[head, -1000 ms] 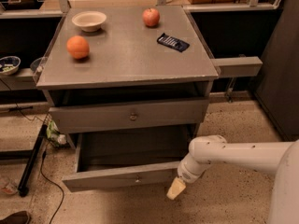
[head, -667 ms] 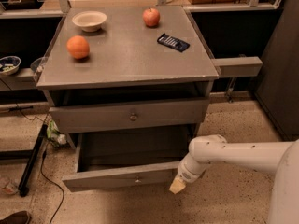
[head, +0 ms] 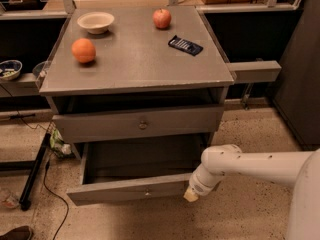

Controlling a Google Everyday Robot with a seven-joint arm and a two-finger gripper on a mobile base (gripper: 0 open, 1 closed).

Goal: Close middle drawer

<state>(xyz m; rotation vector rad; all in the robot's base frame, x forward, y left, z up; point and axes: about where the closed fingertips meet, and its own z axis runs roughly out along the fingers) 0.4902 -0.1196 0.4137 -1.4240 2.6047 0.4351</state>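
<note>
The middle drawer (head: 130, 188) is pulled far out of the grey cabinet (head: 135, 79). It is wide and deep, with a low flat front and a tiny central knob (head: 147, 192), and its inside looks dark and bare. My gripper (head: 191, 195) is at the end of the white arm (head: 250, 166), low down at the right end of the drawer's front panel, at or touching it. Above it, the taller-fronted drawer (head: 100, 126) with a round knob sits nearly closed. The lowest drawer is hidden beneath the open one.
On the cabinet top lie an orange (head: 83, 50), a white bowl (head: 95, 21), an apple (head: 161, 18) and a dark packet (head: 185, 45). A black stand leg (head: 32, 176) and cable lie on the floor at left. A dark cabinet (head: 300, 84) stands at right.
My gripper has closed at the right end of the drawer front. The drawer itself has barely moved.
</note>
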